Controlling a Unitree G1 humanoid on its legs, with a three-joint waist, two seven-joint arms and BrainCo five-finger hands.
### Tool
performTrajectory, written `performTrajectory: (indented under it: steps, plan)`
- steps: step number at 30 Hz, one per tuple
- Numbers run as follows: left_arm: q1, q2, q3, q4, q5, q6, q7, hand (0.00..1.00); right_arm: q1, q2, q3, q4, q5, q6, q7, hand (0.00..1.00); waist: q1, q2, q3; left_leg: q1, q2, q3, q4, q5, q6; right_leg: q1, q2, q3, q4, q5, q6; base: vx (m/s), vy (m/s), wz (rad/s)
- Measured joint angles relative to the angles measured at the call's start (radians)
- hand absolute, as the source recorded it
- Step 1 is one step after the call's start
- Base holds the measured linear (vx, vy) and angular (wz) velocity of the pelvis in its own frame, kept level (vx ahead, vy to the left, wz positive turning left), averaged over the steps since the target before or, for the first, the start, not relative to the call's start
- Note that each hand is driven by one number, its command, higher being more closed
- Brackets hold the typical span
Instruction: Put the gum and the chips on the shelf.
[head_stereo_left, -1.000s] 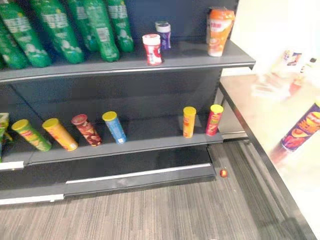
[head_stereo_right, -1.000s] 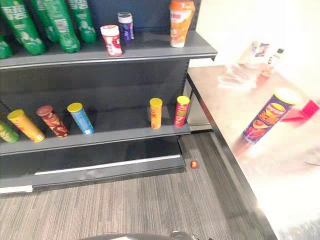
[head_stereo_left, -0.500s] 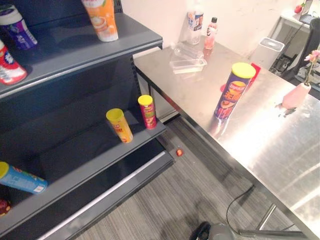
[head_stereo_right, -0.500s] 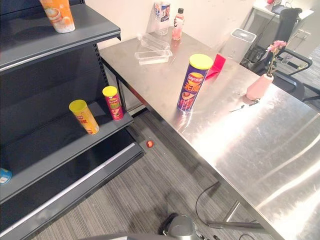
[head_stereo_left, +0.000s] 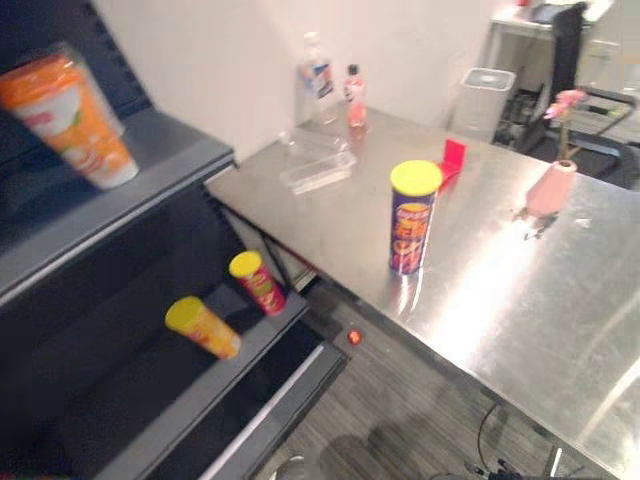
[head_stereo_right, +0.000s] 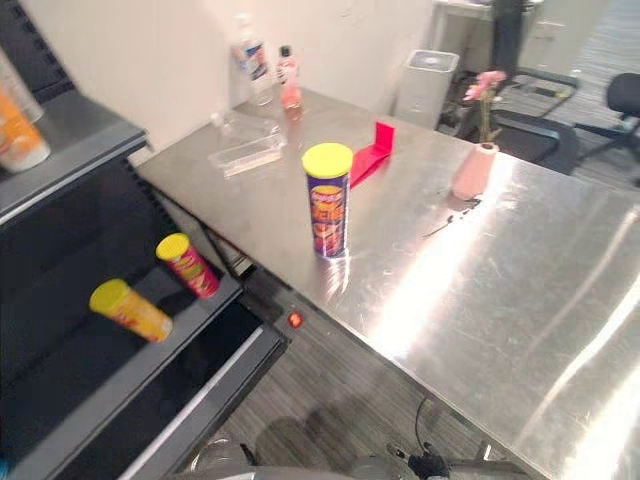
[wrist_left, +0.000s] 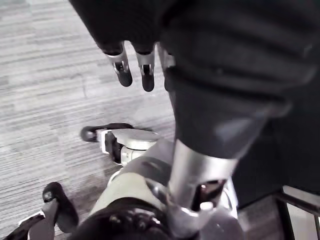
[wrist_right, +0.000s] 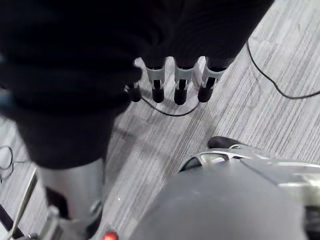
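My left hand (wrist_left: 145, 70) is hanging over the grey floor (wrist_left: 45, 90) with its fingers straight and relaxed, holding nothing. The dark shelf (head_stereo_left: 150, 185) is standing at the left, carrying an orange pack (head_stereo_left: 68, 115) on top and two yellow-lidded tubes (head_stereo_left: 203, 327) below. To its right, the purple chips can (head_stereo_left: 413, 218) is standing upright on the steel table (head_stereo_left: 520, 290), near the edge facing the shelf. My right hand (wrist_right: 181, 82) is hanging over the floor too, fingers straight, gripping nothing.
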Motion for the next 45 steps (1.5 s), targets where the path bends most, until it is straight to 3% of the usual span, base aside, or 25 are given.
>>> performTrajectory:
  steps: [1,2,3,4,5,7,10,12,17,20,28,34,38,40,45]
  plan:
    - [0.001,-0.009,-0.001,0.001,-0.007,0.001,0.001,0.00,0.000,-0.003,0.000,0.000,-0.001,0.000,0.000,0.00,-0.001,0.004,-0.001,-0.001,-0.026,-0.035,-0.112,0.057,0.014,-0.001,0.000,0.022,-0.002,0.003,0.022,0.17,0.323,-1.07]
    - [0.007,-0.025,0.003,0.015,-0.009,0.002,0.021,0.00,0.000,-0.005,0.000,0.005,-0.002,0.000,0.000,0.00,-0.002,0.012,-0.012,0.002,-0.059,-0.133,-0.235,0.127,-0.006,-0.006,0.009,0.071,-0.020,0.009,0.066,0.10,0.205,-0.71]
    - [0.006,-0.009,0.005,0.023,-0.014,0.001,0.020,0.00,0.000,0.010,0.004,0.010,-0.002,0.000,0.000,0.00,-0.008,0.000,-0.022,0.016,-0.091,-0.165,-0.267,0.126,-0.012,-0.007,-0.002,0.088,-0.036,0.014,0.069,0.22,0.305,-0.45]
    - [0.010,0.027,-0.004,0.013,-0.017,-0.003,0.002,0.00,0.003,0.036,0.012,0.017,-0.002,-0.003,0.004,0.00,-0.020,-0.040,-0.028,0.025,-0.135,-0.201,-0.323,0.136,-0.024,-0.021,-0.006,0.112,-0.052,0.014,0.069,0.19,0.194,0.02]
    - [0.010,0.042,-0.020,0.010,-0.019,-0.007,-0.011,0.00,0.008,0.044,0.004,0.029,-0.002,-0.010,0.003,0.00,-0.028,-0.055,-0.028,0.030,-0.166,-0.219,-0.358,0.138,-0.025,-0.029,-0.018,0.130,-0.053,0.015,0.069,0.16,0.164,0.11]
    - [0.009,0.036,-0.038,0.012,-0.014,-0.016,-0.003,0.00,0.008,0.047,0.003,0.030,-0.002,-0.018,-0.006,0.00,-0.028,-0.063,-0.032,0.060,-0.195,-0.200,-0.410,0.148,-0.011,-0.031,-0.038,0.140,-0.054,0.015,0.069,0.03,0.100,-0.01]
    - [0.008,0.031,-0.068,0.033,0.035,-0.016,0.022,0.00,0.010,0.048,0.005,0.030,0.004,-0.026,-0.039,0.00,-0.029,-0.058,-0.036,0.148,-0.230,-0.184,-0.554,0.211,-0.011,-0.019,-0.041,0.151,-0.060,0.017,0.073,-0.02,0.046,-0.15]
    - [0.002,0.032,-0.076,0.042,0.066,-0.013,0.032,0.00,0.015,0.045,0.011,0.029,0.008,-0.039,-0.054,0.00,-0.033,-0.049,-0.041,0.184,-0.223,-0.174,-0.628,0.251,-0.016,-0.021,-0.020,0.159,-0.070,0.019,0.081,-0.03,-0.043,-0.21]
    - [-0.008,0.033,-0.112,0.072,0.071,-0.014,0.046,0.00,0.042,0.043,0.012,0.031,0.007,-0.046,-0.074,0.00,-0.034,-0.036,-0.054,0.196,-0.203,-0.168,-0.634,0.252,-0.019,-0.019,0.000,0.173,-0.071,0.018,0.078,-0.02,-0.043,-0.10]
    - [-0.007,0.039,-0.112,0.082,0.073,-0.015,0.046,0.00,0.040,0.046,0.017,0.048,0.020,-0.046,-0.074,0.00,-0.032,-0.048,-0.064,0.196,-0.205,-0.164,-0.634,0.250,-0.022,-0.017,0.001,0.182,-0.085,0.026,0.078,0.00,0.033,-0.05]
    - [0.001,0.049,-0.112,0.092,0.115,-0.026,0.041,0.00,0.044,0.049,-0.010,0.105,0.243,-0.059,-0.092,0.00,-0.032,-0.060,-0.093,0.196,-0.206,-0.153,-0.634,0.237,-0.038,-0.015,0.003,0.191,-0.108,0.039,0.075,0.01,0.019,-0.05]
    - [0.001,0.047,-0.083,0.099,0.153,-0.051,0.044,0.00,0.038,0.063,-0.186,0.108,0.375,-0.091,-0.224,0.00,-0.030,-0.065,-0.104,0.198,-0.206,-0.130,-0.634,0.226,-0.040,-0.015,0.006,0.204,-0.136,0.061,0.063,0.02,0.020,-0.12]
    - [0.015,0.036,-0.019,0.079,0.187,-0.058,0.040,0.00,0.031,0.039,-0.376,0.069,0.496,-0.111,-0.318,0.00,-0.028,-0.074,-0.108,0.220,-0.206,-0.104,-0.634,0.212,-0.043,-0.010,0.006,0.226,-0.139,0.062,0.054,0.04,0.028,-0.18]
    - [0.021,0.032,0.010,0.068,0.210,-0.058,0.039,0.00,0.027,0.005,-0.497,0.010,0.535,-0.115,-0.351,0.00,-0.028,-0.076,-0.110,0.232,-0.206,-0.090,-0.634,0.205,-0.044,-0.008,0.006,0.231,-0.139,0.059,0.036,0.03,0.029,-0.16]
    - [0.050,0.024,0.046,0.030,0.230,-0.058,0.033,0.00,-0.003,-0.092,-0.635,-0.137,0.551,-0.154,-0.413,0.00,-0.031,-0.091,-0.119,0.242,-0.207,-0.075,-0.634,0.193,-0.050,-0.008,0.005,0.236,-0.138,0.053,0.024,0.03,0.020,-0.09]
